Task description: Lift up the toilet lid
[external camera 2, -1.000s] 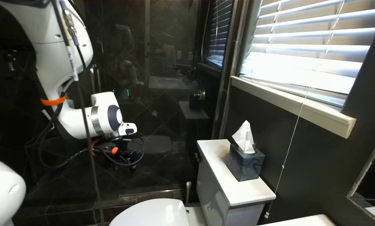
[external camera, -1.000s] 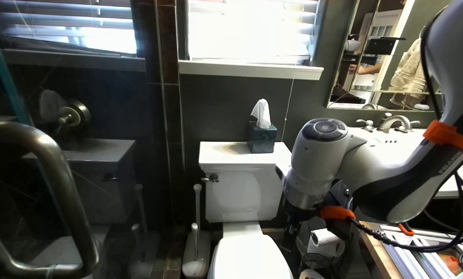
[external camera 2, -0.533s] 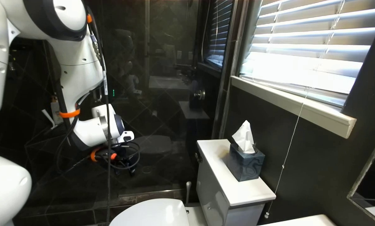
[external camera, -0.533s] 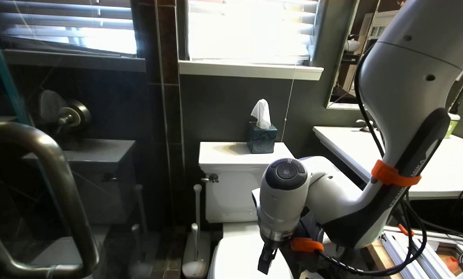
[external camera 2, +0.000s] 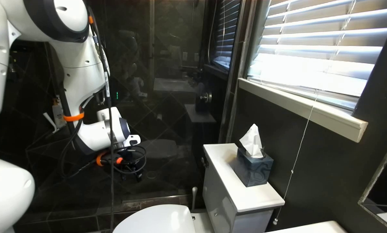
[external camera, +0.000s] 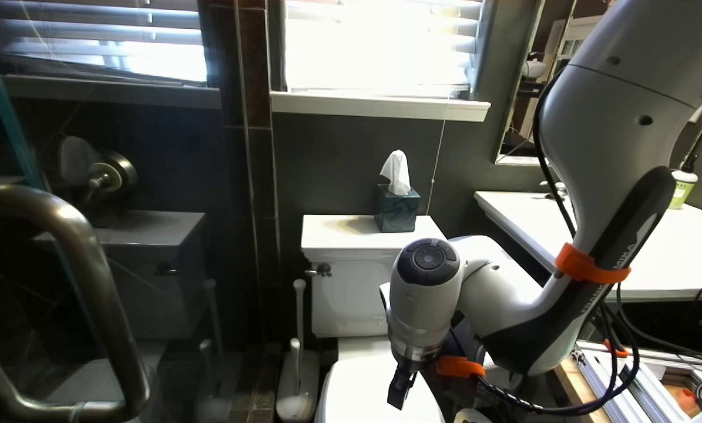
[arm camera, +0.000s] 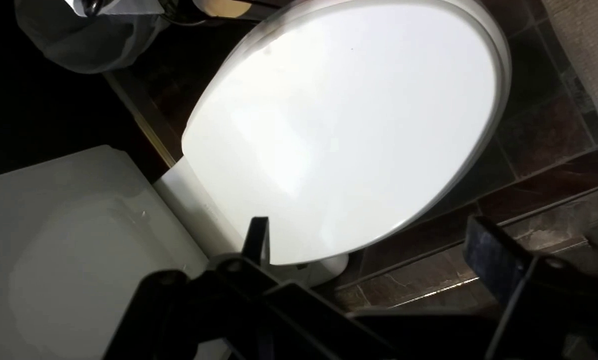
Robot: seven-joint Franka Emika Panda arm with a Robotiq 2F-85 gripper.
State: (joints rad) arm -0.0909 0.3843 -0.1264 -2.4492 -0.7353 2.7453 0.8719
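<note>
Wrist view caught the gripper (arm camera: 370,242) spread wide with nothing in its grasp, and there beyond it lay the toilet lid (arm camera: 359,120), fully down, right of the white tank (arm camera: 78,240)!

Your toilet lid (arm camera: 364,115) looks smooth, glossy plastic; the tissue (external camera: 396,172) is matt paper, the handle (external camera: 100,294) shiny metal, the rug (arm camera: 589,50) rough cloth.

Toilet lid (external camera 2: 159,220) (in both exterior views) partly below the frame.
</note>
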